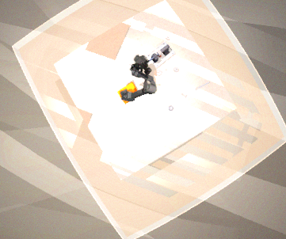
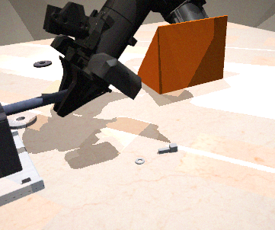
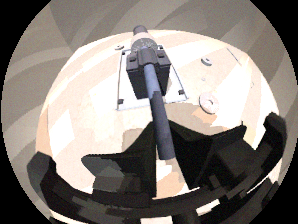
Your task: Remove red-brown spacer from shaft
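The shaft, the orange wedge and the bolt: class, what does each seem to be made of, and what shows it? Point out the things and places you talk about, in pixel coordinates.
Shaft (image 2: 33, 103) (image 3: 156, 100): probably metal, smooth; blue-grey with a soft sheen.
Orange wedge (image 2: 191, 55): perhaps painted or plastic; even, matt colour.
Bolt (image 2: 168, 149): likely metal; plain grey, though small.

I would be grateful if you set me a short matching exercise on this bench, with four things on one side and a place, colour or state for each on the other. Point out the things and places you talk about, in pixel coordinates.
1. Shaft (image 2: 30, 104) (image 3: 156, 100)
2. Hand (image 2: 65, 93) (image 3: 158, 123)
3. Wedge (image 1: 130, 86) (image 2: 191, 55)
4. Bolt (image 2: 168, 148)

A. orange, standing behind the bolt in the exterior view
B. lying on the table beside a small washer (image 2: 139, 161)
C. reaching out from the black block (image 2: 1, 148)
D. shut on a bar

Pairs: 1-C, 2-D, 3-A, 4-B
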Controlling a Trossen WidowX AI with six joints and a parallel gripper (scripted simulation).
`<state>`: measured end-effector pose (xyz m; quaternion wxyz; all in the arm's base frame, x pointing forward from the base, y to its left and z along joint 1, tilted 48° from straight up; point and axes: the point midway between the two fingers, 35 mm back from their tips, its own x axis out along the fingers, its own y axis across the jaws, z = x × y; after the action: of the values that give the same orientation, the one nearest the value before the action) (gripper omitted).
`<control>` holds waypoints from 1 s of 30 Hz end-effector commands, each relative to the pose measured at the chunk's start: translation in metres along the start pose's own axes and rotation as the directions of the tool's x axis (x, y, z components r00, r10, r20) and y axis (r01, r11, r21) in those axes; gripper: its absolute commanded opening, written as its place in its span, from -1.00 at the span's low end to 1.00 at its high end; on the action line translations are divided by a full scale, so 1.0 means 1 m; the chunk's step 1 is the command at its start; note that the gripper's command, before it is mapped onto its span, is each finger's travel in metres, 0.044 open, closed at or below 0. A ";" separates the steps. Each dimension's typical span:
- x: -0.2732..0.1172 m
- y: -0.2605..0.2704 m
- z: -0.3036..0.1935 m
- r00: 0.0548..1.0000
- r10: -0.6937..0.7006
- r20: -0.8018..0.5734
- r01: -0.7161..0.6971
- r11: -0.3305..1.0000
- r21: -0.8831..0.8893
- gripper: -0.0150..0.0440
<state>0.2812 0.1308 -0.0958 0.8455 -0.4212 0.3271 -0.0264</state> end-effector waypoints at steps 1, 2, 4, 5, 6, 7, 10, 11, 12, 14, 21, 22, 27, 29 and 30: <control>0.001 0.001 0.002 1.000 0.003 0.003 -0.003 1.000 -0.001 -0.49; 0.002 0.001 0.003 1.000 0.003 0.003 -0.003 1.000 -0.001 -0.49; 0.002 0.001 0.003 1.000 0.003 0.003 -0.003 1.000 -0.001 -0.49; 0.002 0.001 0.003 1.000 0.003 0.003 -0.003 1.000 -0.001 -0.49; 0.003 0.001 0.004 1.000 0.003 0.003 -0.003 1.000 -0.001 -0.49; 0.003 0.001 0.004 1.000 0.003 0.003 -0.003 1.000 -0.001 -0.49; 0.003 0.001 0.005 1.000 0.003 0.003 -0.003 1.000 -0.001 -0.49; 0.004 0.001 0.005 1.000 0.003 0.003 -0.003 1.000 -0.001 -0.49; 0.004 0.001 0.005 1.000 0.003 0.003 -0.003 1.000 -0.001 -0.49; 0.004 0.001 0.006 1.000 0.003 0.003 -0.003 1.000 -0.001 -0.49; 0.006 0.001 0.007 1.000 0.003 0.003 -0.003 1.000 -0.001 -0.49; 0.006 0.001 0.007 1.000 0.003 0.004 -0.003 1.000 -0.001 -0.49; 0.007 0.001 0.009 1.000 0.003 0.004 -0.003 1.000 -0.001 -0.49; 0.008 0.001 0.009 1.000 0.003 0.004 -0.003 1.000 -0.001 -0.49; 0.008 0.001 0.009 1.000 0.003 0.004 -0.003 1.000 -0.001 -0.49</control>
<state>0.2909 0.1335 -0.0964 0.8457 -0.4210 0.3268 -0.0263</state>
